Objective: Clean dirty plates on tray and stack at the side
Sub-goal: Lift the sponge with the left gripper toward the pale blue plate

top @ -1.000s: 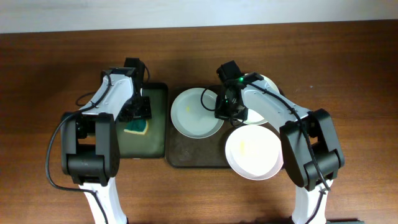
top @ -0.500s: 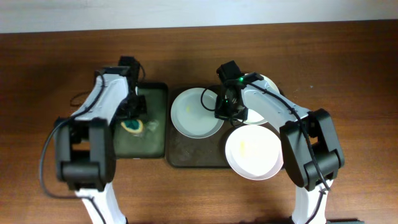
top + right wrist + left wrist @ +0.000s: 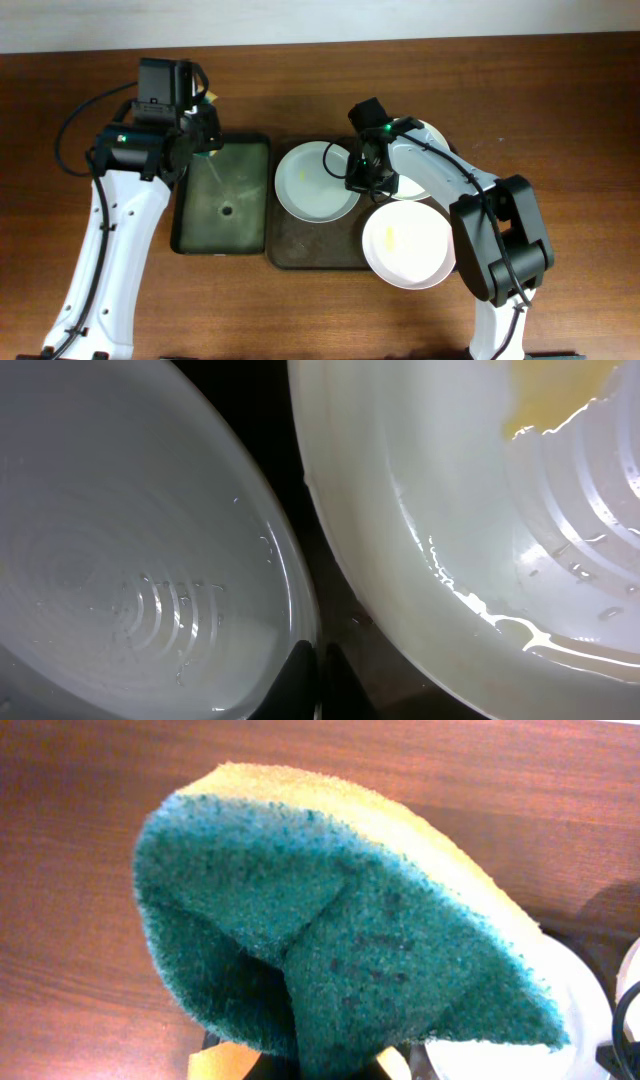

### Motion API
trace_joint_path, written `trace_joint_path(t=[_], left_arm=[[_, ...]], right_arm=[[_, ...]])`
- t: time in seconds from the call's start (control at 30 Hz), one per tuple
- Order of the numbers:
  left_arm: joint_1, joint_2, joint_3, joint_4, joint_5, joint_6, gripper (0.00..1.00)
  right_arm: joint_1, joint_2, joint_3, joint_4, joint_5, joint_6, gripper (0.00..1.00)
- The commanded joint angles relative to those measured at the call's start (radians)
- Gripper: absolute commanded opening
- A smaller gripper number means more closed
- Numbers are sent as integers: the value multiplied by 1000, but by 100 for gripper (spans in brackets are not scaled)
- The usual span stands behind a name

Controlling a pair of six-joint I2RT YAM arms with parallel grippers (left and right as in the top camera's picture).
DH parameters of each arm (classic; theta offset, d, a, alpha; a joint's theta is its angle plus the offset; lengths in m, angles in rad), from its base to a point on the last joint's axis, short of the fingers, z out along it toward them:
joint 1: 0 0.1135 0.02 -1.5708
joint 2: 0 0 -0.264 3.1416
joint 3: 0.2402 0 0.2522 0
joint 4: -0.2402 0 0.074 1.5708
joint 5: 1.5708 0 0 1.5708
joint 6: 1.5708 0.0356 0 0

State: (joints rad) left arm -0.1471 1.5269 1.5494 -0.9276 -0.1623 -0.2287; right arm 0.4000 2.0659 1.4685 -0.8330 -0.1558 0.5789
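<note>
My left gripper (image 3: 200, 138), clamped on the sponge (image 3: 330, 920), should scrub flat the centre plate (image 3: 310, 182) my closed right gripper (image 3: 357, 176) pins.

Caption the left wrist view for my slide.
Left gripper pinching a folded yellow sponge, green scouring side toward the camera, over the wooden table; white plate at lower right.

Overhead straight down on table (image 3: 560, 100) — both wrist views very close, right's plates (image 3: 130, 560) also overhead.

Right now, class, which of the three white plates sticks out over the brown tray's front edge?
The front-right plate: it overhangs the tray's front corner; the left plate and the back plate sit behind that edge.
</note>
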Motion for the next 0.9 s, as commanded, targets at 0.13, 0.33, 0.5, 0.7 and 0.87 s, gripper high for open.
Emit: trace_joint_path(t=[0.13,0.33,0.5,0.7,0.87], left_arm=[[-7,-3,0,22,-29,-2,0],[-7,4,-7,19,-29,-2,0],[-7,43,-8,13,-29,-2,0],[-7,113,-8,15,-29,-2,0],[-7,130,-8,10,-25,-2,0]], right_arm=[[-1,3,-6,-5,-1,2,4],[-1,3,-6,-5,-2,2,5],[-1,3,-6,-5,-2,-21,9],[-1,3,-6,-5,-2,-24,8],[-1,3,-6,-4,-2,-24,8]])
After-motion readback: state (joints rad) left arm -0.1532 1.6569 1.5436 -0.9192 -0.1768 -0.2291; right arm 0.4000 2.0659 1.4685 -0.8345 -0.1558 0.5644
